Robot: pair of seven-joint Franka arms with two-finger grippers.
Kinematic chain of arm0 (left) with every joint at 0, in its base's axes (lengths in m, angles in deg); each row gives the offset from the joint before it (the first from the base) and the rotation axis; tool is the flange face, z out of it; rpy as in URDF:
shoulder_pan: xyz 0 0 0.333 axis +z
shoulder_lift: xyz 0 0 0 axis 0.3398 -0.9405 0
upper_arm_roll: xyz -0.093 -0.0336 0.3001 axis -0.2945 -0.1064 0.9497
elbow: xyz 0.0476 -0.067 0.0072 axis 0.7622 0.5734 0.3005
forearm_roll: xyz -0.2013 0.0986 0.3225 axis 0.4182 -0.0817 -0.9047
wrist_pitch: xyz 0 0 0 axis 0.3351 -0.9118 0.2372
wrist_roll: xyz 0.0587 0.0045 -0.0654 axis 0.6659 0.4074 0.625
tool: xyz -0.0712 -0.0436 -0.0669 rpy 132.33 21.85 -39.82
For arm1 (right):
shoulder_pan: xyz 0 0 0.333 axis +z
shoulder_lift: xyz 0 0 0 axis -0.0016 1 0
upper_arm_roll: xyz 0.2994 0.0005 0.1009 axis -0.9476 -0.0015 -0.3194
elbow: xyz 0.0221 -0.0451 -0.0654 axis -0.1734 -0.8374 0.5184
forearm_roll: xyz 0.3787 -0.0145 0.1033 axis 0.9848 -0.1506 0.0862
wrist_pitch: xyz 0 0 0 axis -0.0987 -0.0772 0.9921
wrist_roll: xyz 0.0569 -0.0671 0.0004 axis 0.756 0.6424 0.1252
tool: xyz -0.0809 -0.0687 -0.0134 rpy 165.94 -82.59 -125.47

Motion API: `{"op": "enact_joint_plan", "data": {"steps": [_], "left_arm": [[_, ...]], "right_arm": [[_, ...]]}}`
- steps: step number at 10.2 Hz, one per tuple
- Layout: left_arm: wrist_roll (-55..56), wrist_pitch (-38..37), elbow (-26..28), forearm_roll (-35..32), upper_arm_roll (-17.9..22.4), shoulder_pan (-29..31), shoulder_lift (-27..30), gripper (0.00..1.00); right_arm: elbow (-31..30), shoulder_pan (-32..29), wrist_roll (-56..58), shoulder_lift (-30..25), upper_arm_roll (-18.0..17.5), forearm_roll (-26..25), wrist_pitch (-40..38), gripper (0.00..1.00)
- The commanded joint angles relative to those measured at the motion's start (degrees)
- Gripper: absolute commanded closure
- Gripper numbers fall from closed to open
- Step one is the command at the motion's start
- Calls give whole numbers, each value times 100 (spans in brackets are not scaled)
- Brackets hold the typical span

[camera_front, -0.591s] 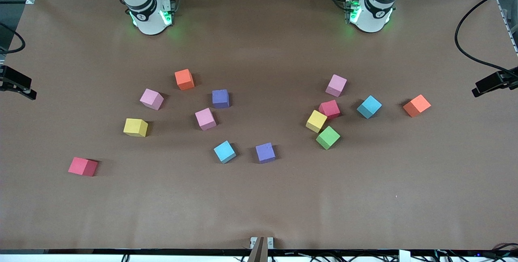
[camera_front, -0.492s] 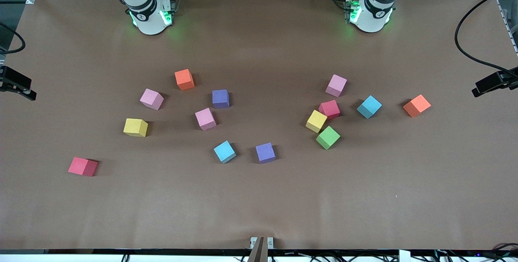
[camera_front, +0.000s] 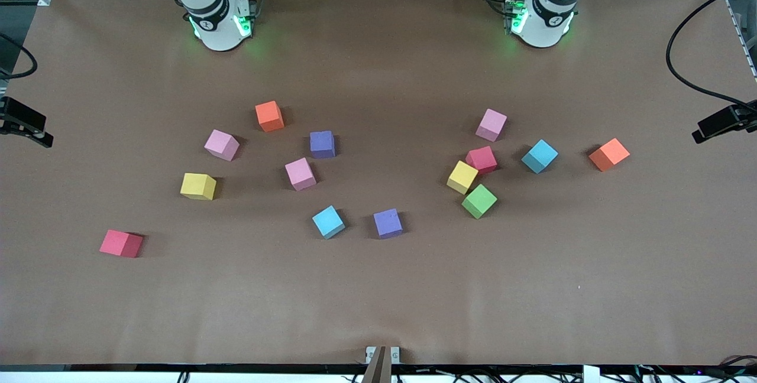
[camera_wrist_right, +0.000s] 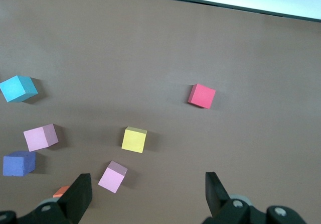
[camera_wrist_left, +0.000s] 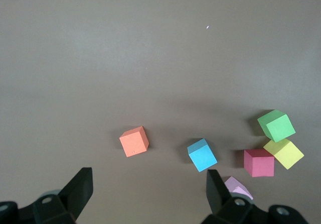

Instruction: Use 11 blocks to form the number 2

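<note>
On table, front view: blocks [camera_front: 322,144] all loose, no number 2 started; fourteen cubes lie in two scatters, one toward each arm's end.
Right-arm scatter: pink, purple, yellow, light blue cubes, one orange cube [camera_front: 269,116]; red cube [camera_front: 121,243] sits well apart, nearer the camera.
Left-arm scatter: yellow cube [camera_front: 462,177] touching red and just beside green cube [camera_front: 479,200]; second orange one at the outer end.
Build site, my call: bare table nearer the camera, mid-table, reachable by both arms.

Left wrist view: left gripper [camera_wrist_left: 149,190] up over the table, jaws released, nothing held.
Pick advice: light blue cube [camera_wrist_left: 202,154] stands free, easy start; leave the yellow/red/green clump for later or approach along the free faces.

Right wrist view: right gripper [camera_wrist_right: 149,190] also high, jaws spread wide, empty.
Pick advice: yellow cube [camera_wrist_right: 134,139] has clear sides; square the fingers to its faces before descending.
Risk: skip both orange cubes.
</note>
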Motion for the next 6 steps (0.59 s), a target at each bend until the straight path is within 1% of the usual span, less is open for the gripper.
{"op": "enact_joint_plan", "data": {"steps": [1,5,6], "left_arm": [[64,-8,-133,146,7,24,-60,0],[55,-8,-133,146,24,50,-16,0],[55,-8,-159,250,16,137,-16,0]], "right_arm": [[12,-10,42,8,-41,6,-8,0],[3,33,42,8,-50,6,1,0],[3,77,42,26,-50,6,1,0]]}}
